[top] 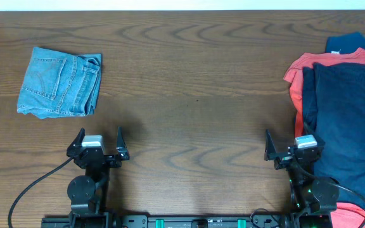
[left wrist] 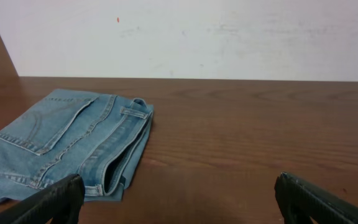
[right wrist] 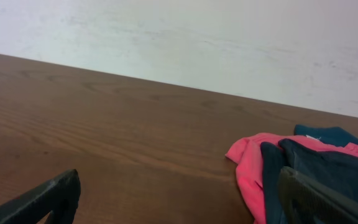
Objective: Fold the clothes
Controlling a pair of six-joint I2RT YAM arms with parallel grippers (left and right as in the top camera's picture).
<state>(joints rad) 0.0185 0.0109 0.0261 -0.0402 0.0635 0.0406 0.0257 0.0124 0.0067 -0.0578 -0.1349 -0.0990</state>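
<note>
Folded light-blue jeans (top: 59, 83) lie at the far left of the wooden table (top: 189, 88); they also show in the left wrist view (left wrist: 67, 143). A pile of unfolded clothes sits at the right edge: a dark navy garment (top: 347, 120) on top of a coral-red one (top: 294, 79), with a blue piece (top: 347, 43) behind. The pile shows in the right wrist view (right wrist: 303, 171). My left gripper (top: 98, 145) is open and empty near the front edge, below the jeans. My right gripper (top: 291, 147) is open and empty, its right finger over the navy garment's edge.
A black cable (top: 33, 190) loops from the left arm's base at the front left. A pale wall (left wrist: 185, 37) runs behind the table's far edge. Bare wood lies between the jeans and the pile.
</note>
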